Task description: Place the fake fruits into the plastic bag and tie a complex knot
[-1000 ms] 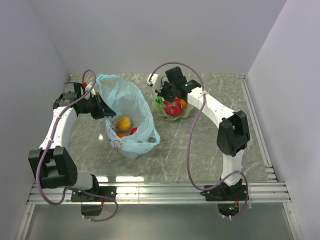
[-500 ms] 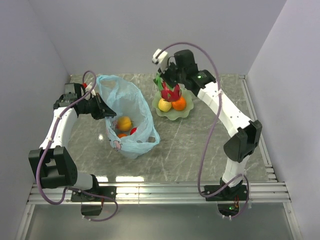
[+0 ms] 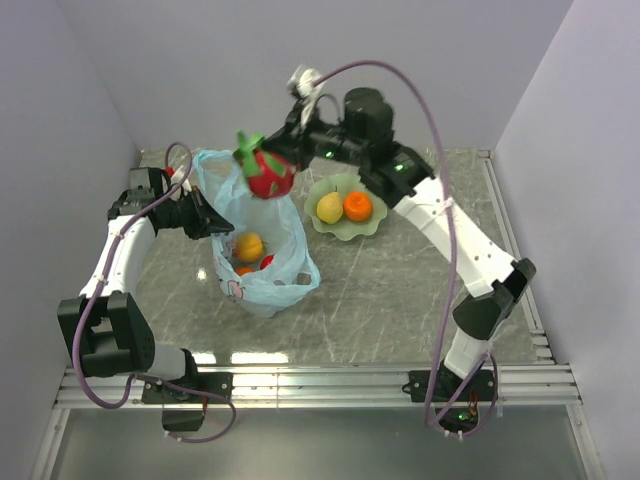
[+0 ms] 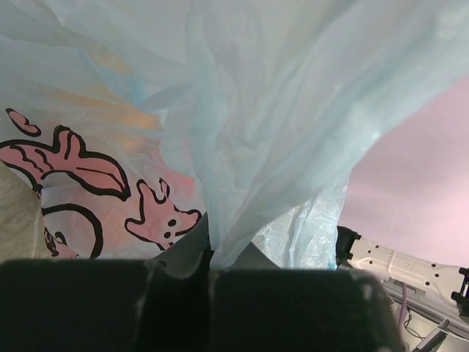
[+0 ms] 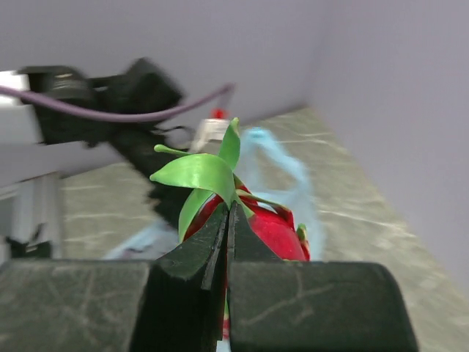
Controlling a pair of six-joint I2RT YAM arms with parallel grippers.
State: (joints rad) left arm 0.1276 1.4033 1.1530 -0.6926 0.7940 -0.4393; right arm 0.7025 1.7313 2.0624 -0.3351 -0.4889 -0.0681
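Note:
The light-blue plastic bag [image 3: 262, 240] stands open at the left of the table, with an orange-yellow fruit [image 3: 248, 245] and a red fruit [image 3: 267, 262] inside. My left gripper [image 3: 203, 218] is shut on the bag's left rim; the pinched plastic shows in the left wrist view [image 4: 220, 242]. My right gripper [image 3: 283, 152] is shut on a green leaf of the pink-red dragon fruit [image 3: 266, 172] and holds it in the air above the bag's far rim; it also shows in the right wrist view [image 5: 275, 229]. A yellow fruit [image 3: 329, 208] and an orange fruit [image 3: 357, 206] lie on the plate.
The pale green wavy-edged plate [image 3: 346, 230] sits right of the bag, under my right arm. Grey walls close in the table at left, back and right. A metal rail runs along the near edge.
My right gripper lifted the dragon fruit off the plate and carried it left, to above the bag's far rim. The left gripper and bag have not moved.

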